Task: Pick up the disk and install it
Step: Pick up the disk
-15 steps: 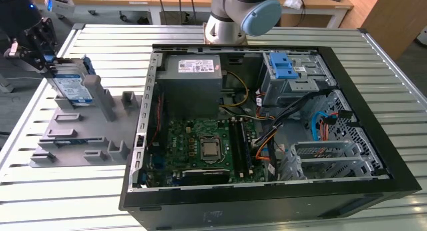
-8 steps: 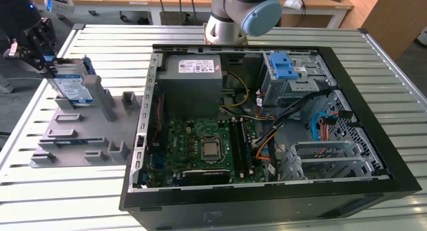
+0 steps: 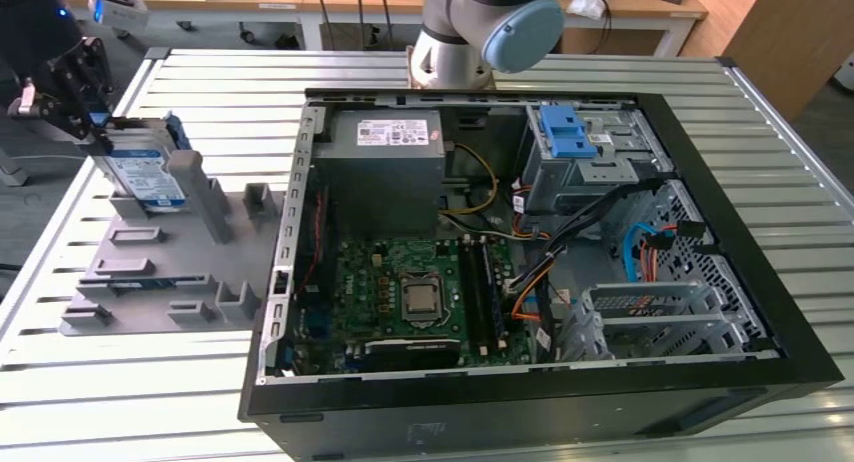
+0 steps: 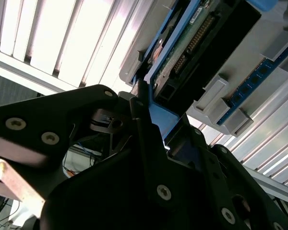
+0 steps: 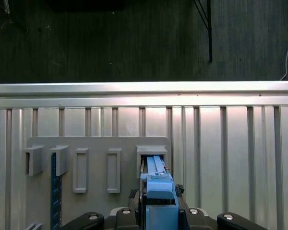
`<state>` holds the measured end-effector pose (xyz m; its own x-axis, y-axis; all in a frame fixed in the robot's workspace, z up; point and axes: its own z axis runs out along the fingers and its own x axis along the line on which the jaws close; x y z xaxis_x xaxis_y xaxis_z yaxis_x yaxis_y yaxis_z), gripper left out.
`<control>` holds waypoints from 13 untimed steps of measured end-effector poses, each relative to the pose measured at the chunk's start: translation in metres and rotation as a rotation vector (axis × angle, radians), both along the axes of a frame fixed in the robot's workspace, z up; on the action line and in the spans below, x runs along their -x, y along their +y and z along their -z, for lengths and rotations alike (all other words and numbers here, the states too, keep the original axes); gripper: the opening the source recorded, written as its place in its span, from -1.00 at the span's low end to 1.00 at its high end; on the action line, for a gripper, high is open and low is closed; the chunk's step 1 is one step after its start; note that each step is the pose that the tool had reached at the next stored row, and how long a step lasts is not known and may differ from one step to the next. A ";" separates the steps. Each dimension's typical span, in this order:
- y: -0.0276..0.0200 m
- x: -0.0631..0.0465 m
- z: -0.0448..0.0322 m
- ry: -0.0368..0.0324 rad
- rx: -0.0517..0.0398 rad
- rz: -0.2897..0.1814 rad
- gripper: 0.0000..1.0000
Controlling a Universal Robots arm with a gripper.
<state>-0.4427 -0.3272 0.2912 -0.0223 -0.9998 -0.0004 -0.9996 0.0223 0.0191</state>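
Note:
The disk (image 3: 144, 174) stands on edge in a slot at the far end of the grey holder (image 3: 174, 282), at the exterior view's left. Its white-and-blue label faces outward and its blue bracket runs along the edges. My gripper (image 3: 104, 130) is at the disk's upper end, black fingers on either side of it. In the second wrist view the gripper (image 4: 151, 112) clamps the blue bracket, with the disk's (image 4: 201, 33) circuit-board side beyond. In the first wrist view the disk's blue edge (image 5: 158, 184) sits between the fingers, still in the holder's slot (image 5: 151, 152).
The open computer case (image 3: 534, 407) lies to the exterior view's right of the holder, with a grey drive cage and blue latch (image 3: 566, 132) at its far corner. A blue memory stick (image 5: 53, 191) stands in another holder slot. The arm's base (image 3: 467, 32) rises behind the case.

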 end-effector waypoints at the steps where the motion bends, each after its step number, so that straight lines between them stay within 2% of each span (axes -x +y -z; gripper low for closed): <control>1: 0.0000 0.000 0.0000 0.0000 0.0000 0.000 -0.27; 13: 0.0000 0.000 -0.0001 -0.0001 -0.0001 0.000 -0.27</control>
<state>-0.4429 -0.3272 0.2912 -0.0223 -0.9998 -0.0005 -0.9996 0.0223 0.0190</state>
